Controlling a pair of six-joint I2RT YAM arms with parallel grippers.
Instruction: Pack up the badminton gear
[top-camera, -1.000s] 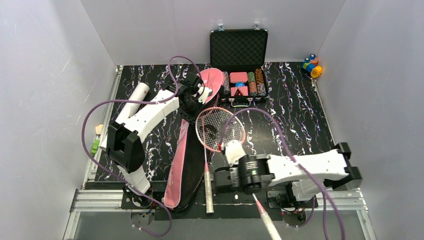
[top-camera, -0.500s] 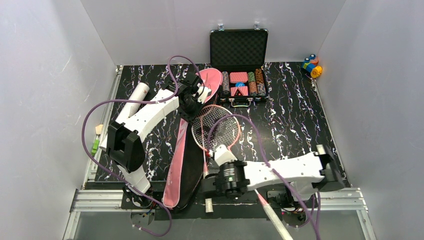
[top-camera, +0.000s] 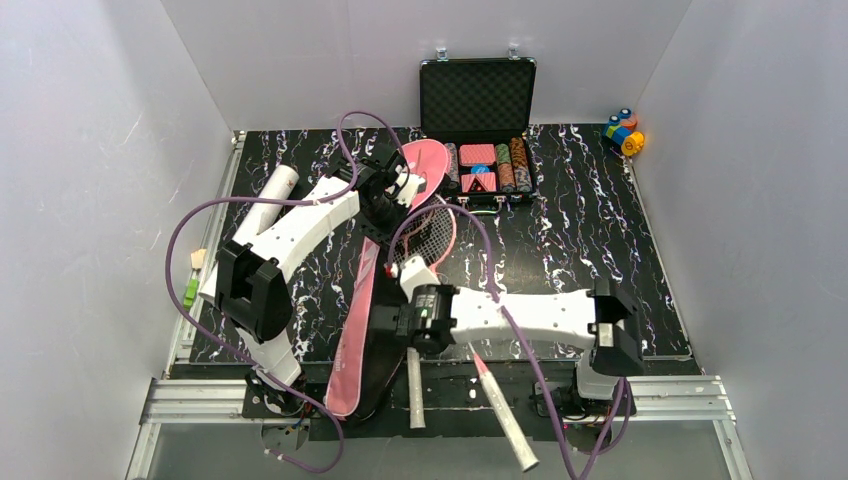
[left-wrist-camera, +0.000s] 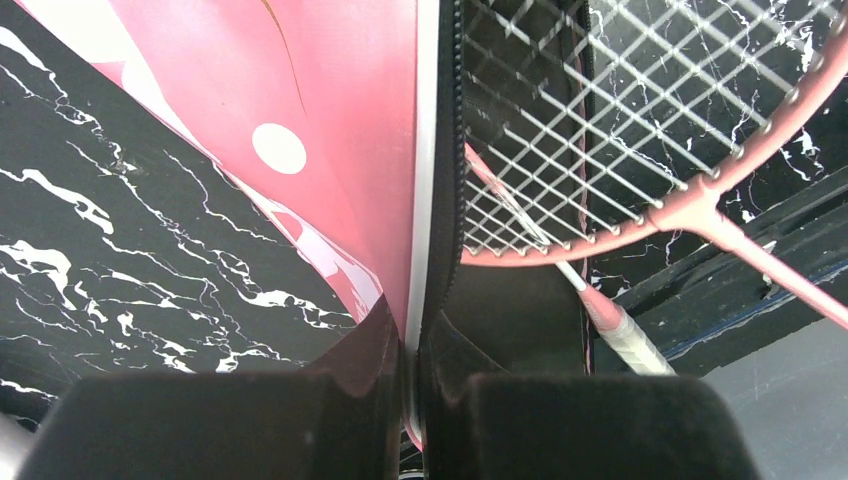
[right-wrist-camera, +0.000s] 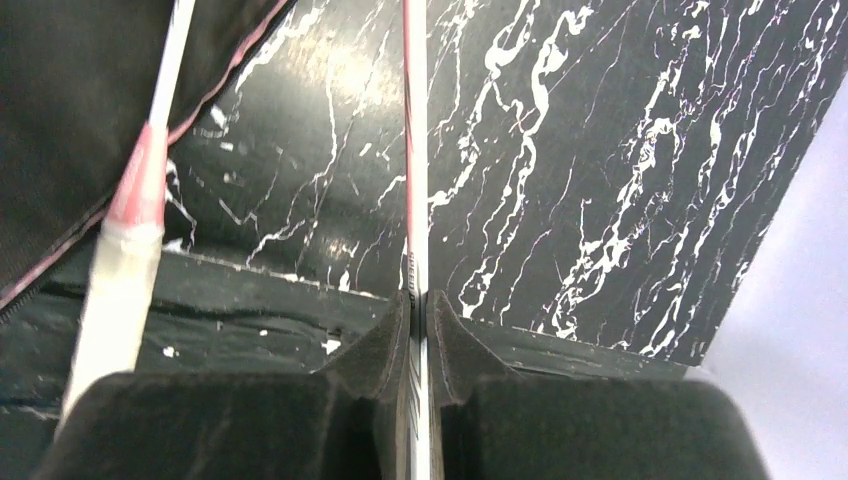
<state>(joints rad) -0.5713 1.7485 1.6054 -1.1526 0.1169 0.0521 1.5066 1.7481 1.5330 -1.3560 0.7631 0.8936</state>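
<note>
Right hand carried racket left, over bag.

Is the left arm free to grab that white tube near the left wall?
Probably not now: its end effector is shut on the edge of the pink bag. The tube lies uncovered beside that arm.

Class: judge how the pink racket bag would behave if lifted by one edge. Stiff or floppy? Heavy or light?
Probably floppy: the pink bag bends where the left pincer pinches its edge. Likely light, since that small pinch alone holds the flap up. Being long, the rest would probably sag and trail.
</note>
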